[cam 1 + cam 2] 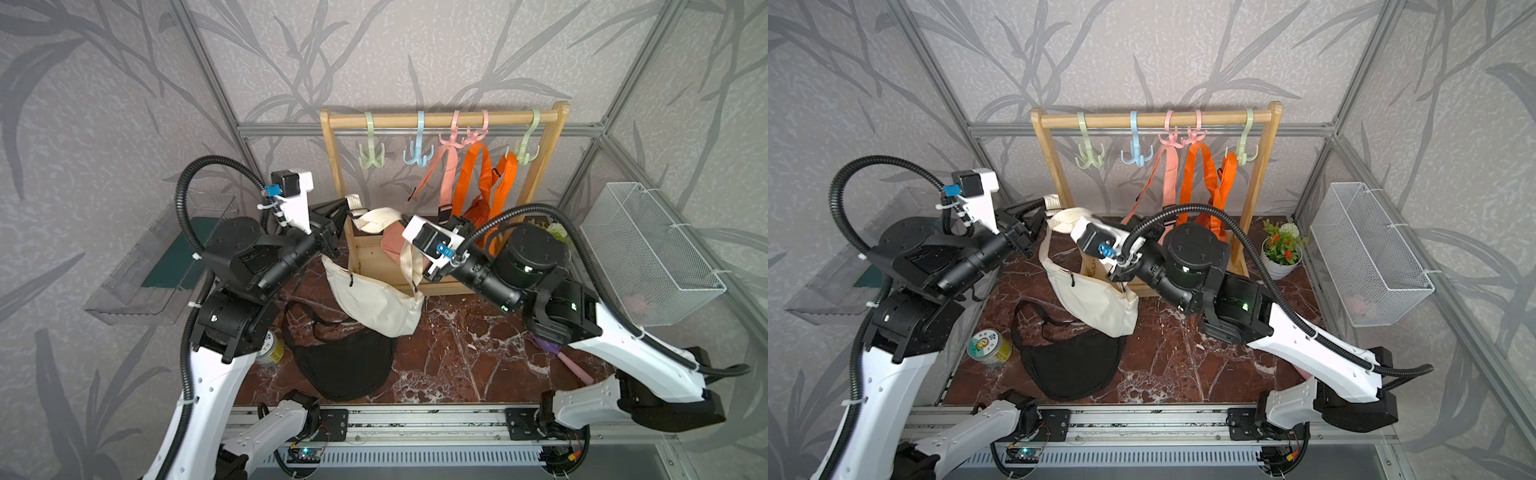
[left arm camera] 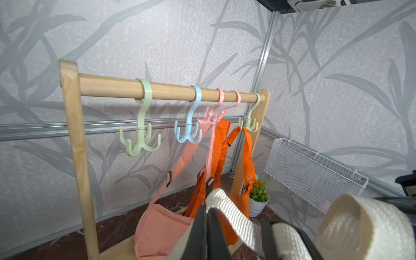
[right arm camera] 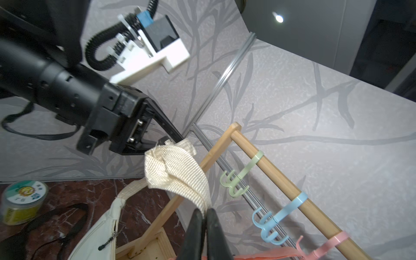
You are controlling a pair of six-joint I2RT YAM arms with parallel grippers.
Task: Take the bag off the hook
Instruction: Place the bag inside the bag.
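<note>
- The cream bag (image 1: 374,299) looks already clear of every hook. Its body dangles in front of the wooden rack (image 1: 440,120), low over the tabletop (image 1: 457,353), with its strap (image 1: 376,218) strung up between the two arms. Can't tell if the bottom is resting on anything.
- The left end effector (image 3: 173,141) is clamped tight on a folded part of the strap. The right end effector (image 3: 203,216) is pinched shut on the strap a bit further along. Both bites look pretty thin, so the webbing could just slide out and the bag would flop down.
- If it drops, it probably lands on the black bag (image 1: 345,365) lying right below it, and the two straps get tangled.
- If the arms pull apart, the short stretch of strap between them goes taut and one grip likely loses.
- The strap runs right past the rack's near post, so a sideways move could catch it on the wood and tug the whole rack.
- The right arm sits close to the pink bag (image 1: 392,243) and the orange bag (image 1: 482,183), which hang off hooks further along the rail. A careless swing might drag those off too.
- The tin (image 1: 988,347) near the left arm could get knocked over if that arm pulls back low.
</note>
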